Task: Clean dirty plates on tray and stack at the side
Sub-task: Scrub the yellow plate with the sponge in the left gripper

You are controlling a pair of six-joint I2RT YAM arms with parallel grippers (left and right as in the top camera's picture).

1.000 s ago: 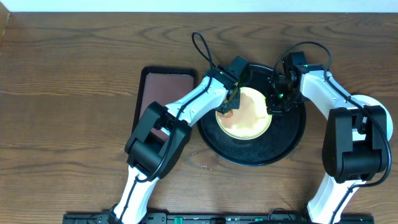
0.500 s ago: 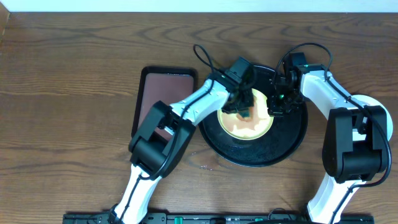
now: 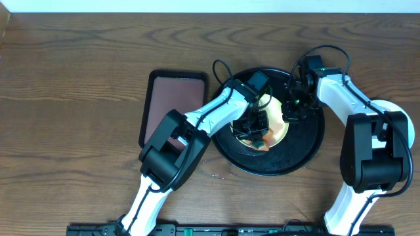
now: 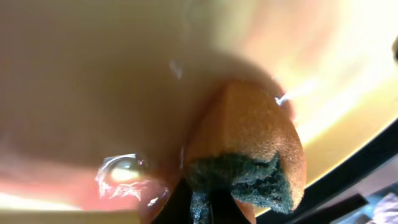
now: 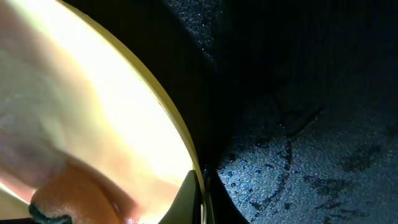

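Far left on the table (image 3: 79, 65): a reddish-brown tray (image 3: 174, 105), touched by neither arm. Next, the left claw (image 3: 257, 126) — pressed tight on an orange sponge (image 4: 249, 143) with a green scouring face, pushed down onto the wet yellow plate (image 4: 93, 74). Plate directly beneath that claw, flat inside the black tray (image 3: 308, 147). At the plate's right edge, the right claw (image 3: 293, 110) — closed, seemingly pinching the rim to steady it. Better placed for the wiping, by the look of it: left arm.
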